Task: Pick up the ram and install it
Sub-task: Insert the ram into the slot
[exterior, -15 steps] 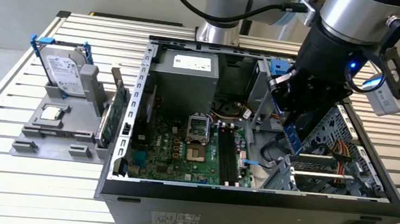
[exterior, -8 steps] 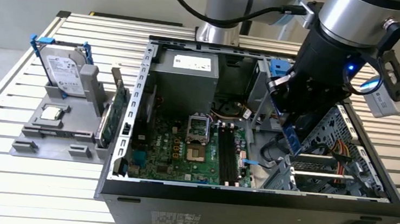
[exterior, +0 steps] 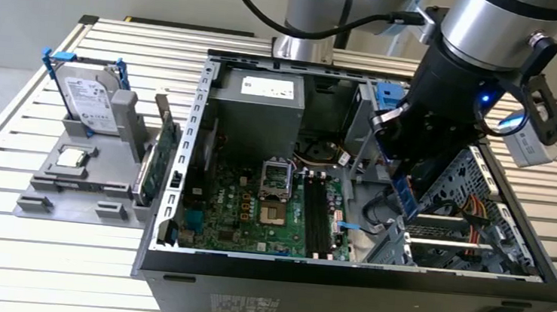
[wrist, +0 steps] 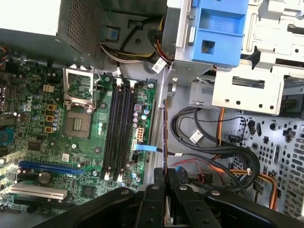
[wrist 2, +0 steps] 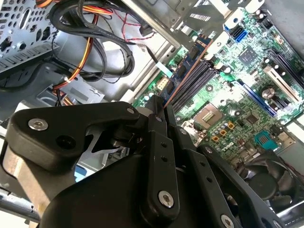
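My gripper (exterior: 404, 186) is shut on the ram (exterior: 410, 205), a slim bluish stick that hangs down from the fingers inside the open computer case. It hovers above the board, to the exterior view's right of the black memory slots (exterior: 318, 220) and apart from them. In the first wrist view the ram (wrist: 165, 137) shows edge-on as a thin line running out from the gripper (wrist: 165, 178), parallel to the slots (wrist: 118, 133) and offset toward the drive cage. The second wrist view shows the ram (wrist 2: 185, 78) beside the slots (wrist 2: 202, 80).
A grey holder (exterior: 44, 181) at the exterior view's left carries a silver hard drive (exterior: 92, 102) and a green circuit card (exterior: 162, 157). Inside the case are the power supply (exterior: 258, 105), the drive cage (exterior: 478, 188) and loose cables (wrist: 213, 156) near the ram.
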Robot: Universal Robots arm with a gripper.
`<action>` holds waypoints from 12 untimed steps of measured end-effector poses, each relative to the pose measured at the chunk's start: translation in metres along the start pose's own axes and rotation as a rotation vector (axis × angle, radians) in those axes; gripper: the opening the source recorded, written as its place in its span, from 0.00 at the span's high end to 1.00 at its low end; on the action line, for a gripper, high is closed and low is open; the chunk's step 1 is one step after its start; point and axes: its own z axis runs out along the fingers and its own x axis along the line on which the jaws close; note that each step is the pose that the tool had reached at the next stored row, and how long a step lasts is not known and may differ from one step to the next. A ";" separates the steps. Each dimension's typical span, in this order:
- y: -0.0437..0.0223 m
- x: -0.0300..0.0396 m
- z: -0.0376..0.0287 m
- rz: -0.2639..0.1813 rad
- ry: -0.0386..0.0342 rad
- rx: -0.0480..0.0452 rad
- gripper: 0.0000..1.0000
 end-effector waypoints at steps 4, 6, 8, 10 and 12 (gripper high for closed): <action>-0.0001 0.0000 0.0019 0.000 0.0001 0.0002 1.00; 0.0000 0.0000 0.0028 0.000 0.0001 0.0004 1.00; -0.0001 0.0000 0.0034 0.000 0.0001 0.0007 1.00; -0.0001 0.0000 0.0040 0.000 0.0002 0.0010 1.00; -0.0001 0.0000 0.0051 0.000 0.0002 0.0008 1.00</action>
